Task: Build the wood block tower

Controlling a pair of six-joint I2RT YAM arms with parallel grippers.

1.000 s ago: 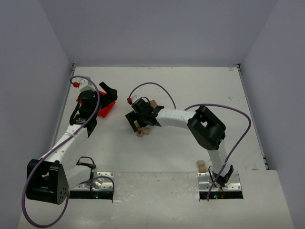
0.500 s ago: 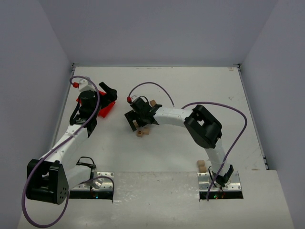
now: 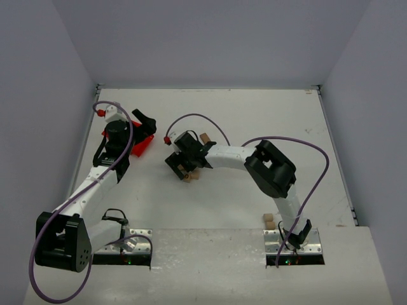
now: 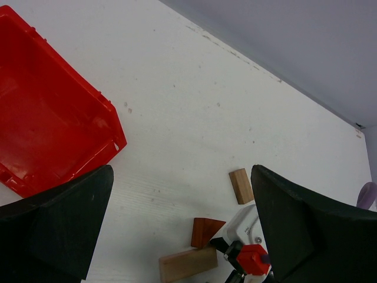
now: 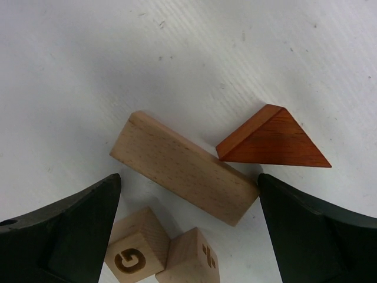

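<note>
1. White walls close in a white surface (image 3: 254, 114). The blocks lie loose on it, and no tower is begun.
2. Near the middle, under the right wrist, the plank (image 5: 184, 175) lies flat. The roof piece (image 5: 273, 139) lies on its triangular face at the plank's far end, close enough that we cannot tell whether they touch. Two lettered cubes, one (image 5: 134, 253) touching the other (image 5: 189, 259), sit just beside the plank's other long edge.
3. One more pale block (image 4: 241, 185) lies apart from this group, and another (image 3: 269, 220) sits near the right arm's base.
4. The right jaws are spread wide with nothing in them. They are down at the plank, one finger on either side of the group.
5. The left jaws are also spread wide and bare, over the surface beside the red bin (image 4: 47, 112).
6. We judge the blocks to be solid wood: light, stiff and not fragile, with smooth faces that could slip.
7. We would take the plank across its short width, on the long side faces near the middle, so it does not pivot. The cubes crowd one long edge, so a finger coming down there may knock them.
8. The roof piece is the awkward one. As it lies, a pinch on its slopes would likely squeeze it out. We would pinch it long base against peak, gently.
</note>
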